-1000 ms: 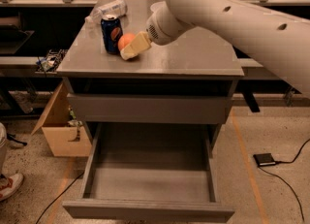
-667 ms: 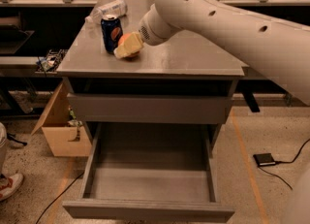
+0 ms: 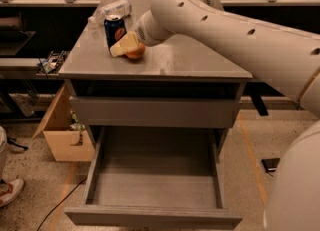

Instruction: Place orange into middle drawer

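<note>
Camera view, the only one I have: the robot's cream-coloured two-finger gripper (image 3: 123,49) hangs a little above the flat gray cabinet top (image 3: 200,62), at the end of the big white arm (image 3: 225,20) that reaches in from the right. It is close to the orange (image 3: 138,53), a round, smooth orange-coloured fruit, which rests on the top just beside the blue soda can (image 3: 114,29). A clear plastic bottle (image 3: 111,10) lies behind the can.

Compared with a second ago, the wrist has swung left and dropped. Back then most of the fruit showed to the left of the gripper; now the cream tip covers its upper left side and only the lower right edge peeks out. I read that as the reach finishing and the grasp about to be made or just made. I cannot tell whether the gripper is wide or already clamped on the fruit.

Below, the middle drawer (image 3: 155,185), a wide, shallow matte-gray tray with a plain front, stands pulled fully out and bare inside. The gray drawer front above it (image 3: 152,112) is closed. So the target is ready; the pick is the step in hand, and the can's closeness is my main worry.
</note>
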Controlling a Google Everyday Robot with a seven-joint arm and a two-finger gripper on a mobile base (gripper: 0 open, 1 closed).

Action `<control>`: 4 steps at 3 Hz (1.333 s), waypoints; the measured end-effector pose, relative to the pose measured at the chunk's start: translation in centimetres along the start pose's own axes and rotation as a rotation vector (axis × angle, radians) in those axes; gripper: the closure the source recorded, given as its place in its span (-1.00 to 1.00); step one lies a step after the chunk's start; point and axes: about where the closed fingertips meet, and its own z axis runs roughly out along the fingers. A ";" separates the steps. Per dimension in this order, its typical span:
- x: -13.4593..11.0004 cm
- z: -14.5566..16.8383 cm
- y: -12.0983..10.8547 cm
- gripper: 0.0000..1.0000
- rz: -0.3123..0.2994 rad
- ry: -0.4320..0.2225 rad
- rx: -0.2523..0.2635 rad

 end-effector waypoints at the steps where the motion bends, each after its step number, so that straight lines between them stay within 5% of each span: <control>1: -0.3 1.2 0.7 -1.00 0.005 0.001 -0.011; 2: -0.4 2.3 1.6 -1.00 0.001 0.007 -0.027; 4: -0.3 4.0 2.5 -0.20 -0.002 0.012 -0.050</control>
